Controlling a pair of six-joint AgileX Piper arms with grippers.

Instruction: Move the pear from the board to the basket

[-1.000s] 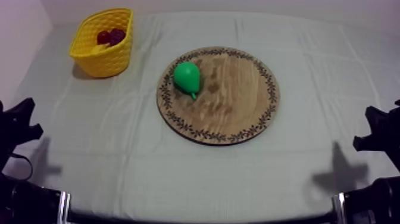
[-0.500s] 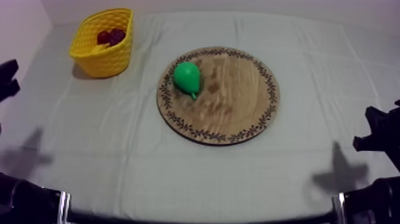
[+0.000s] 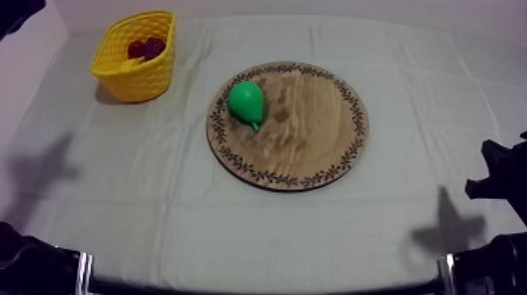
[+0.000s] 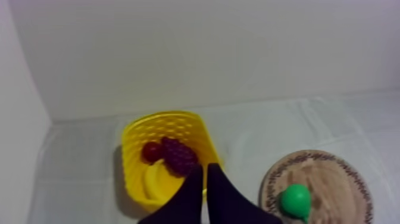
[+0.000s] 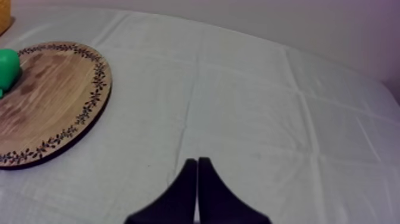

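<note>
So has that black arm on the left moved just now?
Yes. In the top view the left arm has travelled from the middle of the left edge, up along that edge, into the far left corner.

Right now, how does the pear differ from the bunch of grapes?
The pear is bright green and smooth; the bunch of grapes is dark red and knobbly. The pear lies alone on the wooden board, near its rim on the side of the yellow basket; the grapes lie inside that basket with a banana and a small red fruit. Both are toy fruit.
</note>
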